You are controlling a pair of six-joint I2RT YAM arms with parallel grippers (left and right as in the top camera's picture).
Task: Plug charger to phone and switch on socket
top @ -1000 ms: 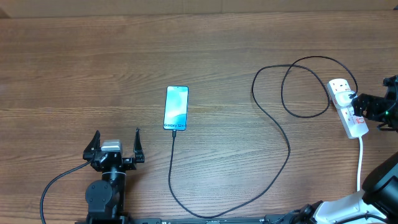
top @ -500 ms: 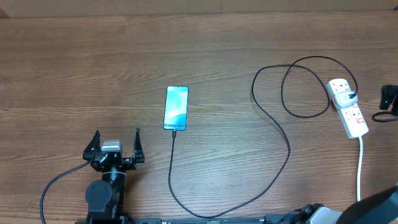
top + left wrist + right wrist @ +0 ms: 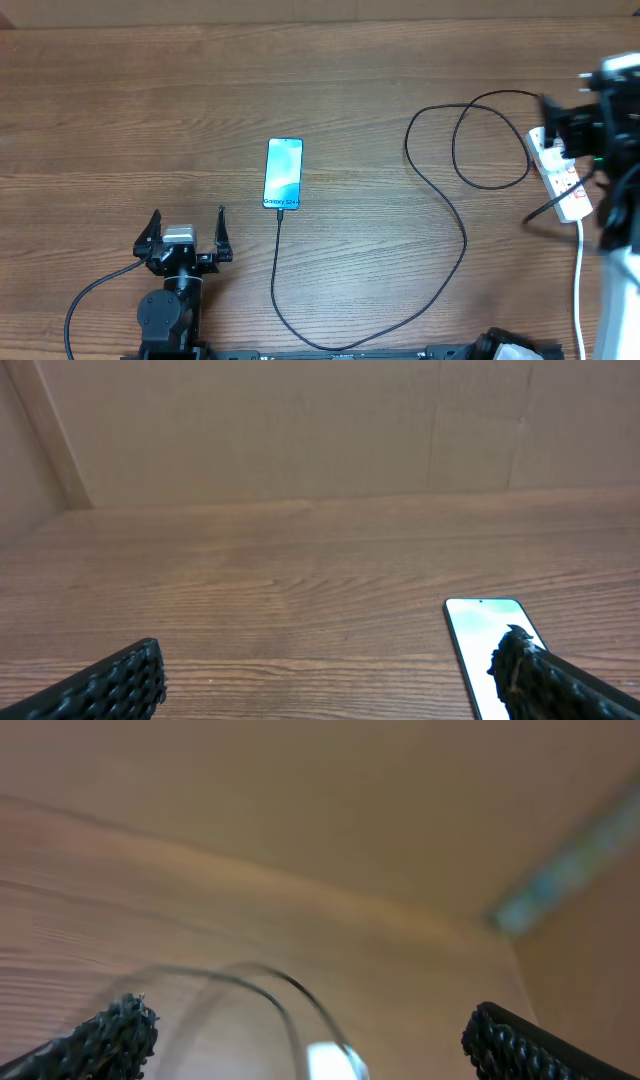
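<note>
White socket [image 3: 570, 200]: charger [image 3: 466, 240] plugged in | phone [image 3: 283, 173]: charger tip touching

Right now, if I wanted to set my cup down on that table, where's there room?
Widest bare stretch: the left part of the table, bordered by the phone and the left gripper. Another lies between the phone and the curve of the charger cable. The right is crowded: cable loops, the socket and the right gripper bunch together.

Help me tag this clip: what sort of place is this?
Probably a lab test bench: a wood-grain table, plain brown panel walls, and only a phone, its charger cable and a power strip laid out.
</note>
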